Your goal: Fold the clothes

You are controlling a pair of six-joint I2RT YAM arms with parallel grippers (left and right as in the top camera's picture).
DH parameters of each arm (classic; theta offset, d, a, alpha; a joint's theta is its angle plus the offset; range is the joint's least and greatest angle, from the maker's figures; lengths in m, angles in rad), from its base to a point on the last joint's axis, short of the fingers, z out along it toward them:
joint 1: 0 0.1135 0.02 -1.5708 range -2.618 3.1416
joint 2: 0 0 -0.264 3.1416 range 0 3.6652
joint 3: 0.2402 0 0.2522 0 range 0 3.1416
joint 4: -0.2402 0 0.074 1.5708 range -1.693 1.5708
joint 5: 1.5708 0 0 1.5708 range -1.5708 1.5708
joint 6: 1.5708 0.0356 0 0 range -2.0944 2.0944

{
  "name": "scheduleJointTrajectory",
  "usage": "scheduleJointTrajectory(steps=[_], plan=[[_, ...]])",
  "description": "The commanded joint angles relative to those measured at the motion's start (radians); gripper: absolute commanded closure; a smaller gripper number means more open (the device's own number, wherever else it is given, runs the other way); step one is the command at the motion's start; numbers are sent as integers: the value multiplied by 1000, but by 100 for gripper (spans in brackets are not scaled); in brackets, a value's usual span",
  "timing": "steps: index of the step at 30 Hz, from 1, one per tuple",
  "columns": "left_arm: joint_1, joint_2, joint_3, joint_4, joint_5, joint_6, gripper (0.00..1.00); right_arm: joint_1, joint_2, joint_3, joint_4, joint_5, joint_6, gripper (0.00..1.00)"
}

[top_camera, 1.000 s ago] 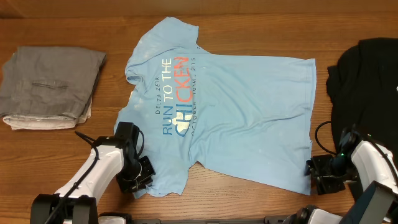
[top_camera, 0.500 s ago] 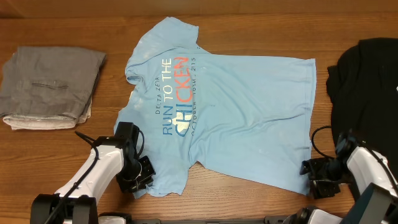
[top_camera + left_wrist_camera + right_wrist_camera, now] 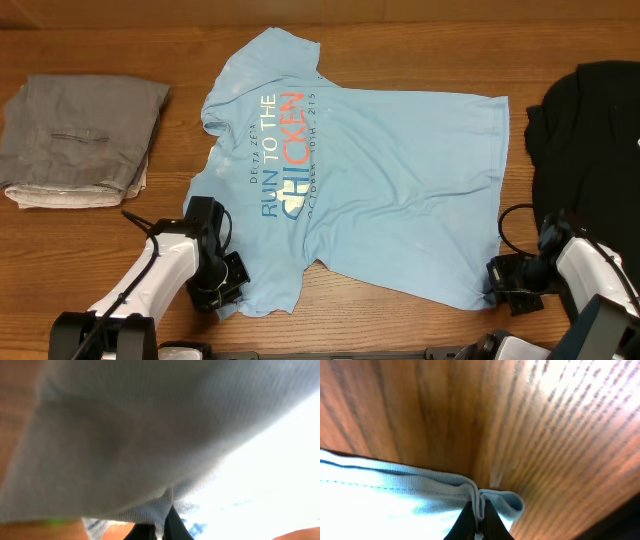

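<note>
Light blue short-sleeved T-shirt (image 3: 380, 190) spread mostly flat at middle of table (image 3: 400, 40), unfolded, print up. Dark blue, white, orange-red lettering runs sideways. Collar end left, hem right. Grey garment (image 3: 85, 140) folded, far left. Black garment (image 3: 590, 150) crumpled, far right.

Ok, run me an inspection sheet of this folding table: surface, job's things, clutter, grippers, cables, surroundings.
Surface: wooden table.
Job's things: light blue T-shirt spread flat, print up; folded grey garment on the left; black garment on the right.
Clutter: nothing seen.
Grippers: left gripper shut on the T-shirt's near sleeve; right gripper shut on its near hem corner.
Cables: black cable loops beside the right gripper.
Surroundings: nothing seen.
</note>
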Motion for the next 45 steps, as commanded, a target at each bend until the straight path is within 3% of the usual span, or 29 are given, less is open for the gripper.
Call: scheduleJointTrajectory(steps=[1,9,24,45], plan=[[7,-11,79,-94,-79,44,96,3,10,60,-42,23,-37,96],[3,-32,277,-286,-91,40,96,3,9,230,-172,23,-41,96],[3,-194,432,-572,-154,-7,96,-26,9,268,-233,24,-93,96],[3,-279,432,-627,-187,-53,96,-143,-60,456,-414,44,-171,96]])
